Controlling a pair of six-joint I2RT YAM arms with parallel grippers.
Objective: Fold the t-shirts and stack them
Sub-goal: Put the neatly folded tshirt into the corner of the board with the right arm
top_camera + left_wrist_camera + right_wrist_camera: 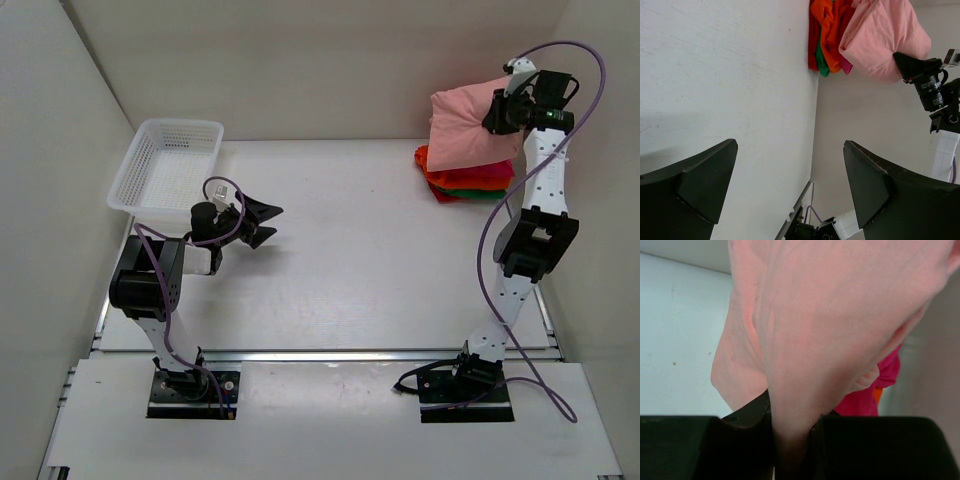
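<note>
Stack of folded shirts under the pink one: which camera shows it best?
Left wrist: the stack shows red, orange, green and magenta layers, large and clear. Top external shows it small, partly covered by the pink shirt. Right wrist shows only a magenta sliver behind that shirt.

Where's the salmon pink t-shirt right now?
The pink t-shirt hangs at the far right of the top view, pinched in the right tool, just over the stack of folded shirts.

White plastic mesh basket (128, 172), upright, far-left on white table (350, 250), plain walls (300, 60) at back & sides
</note>
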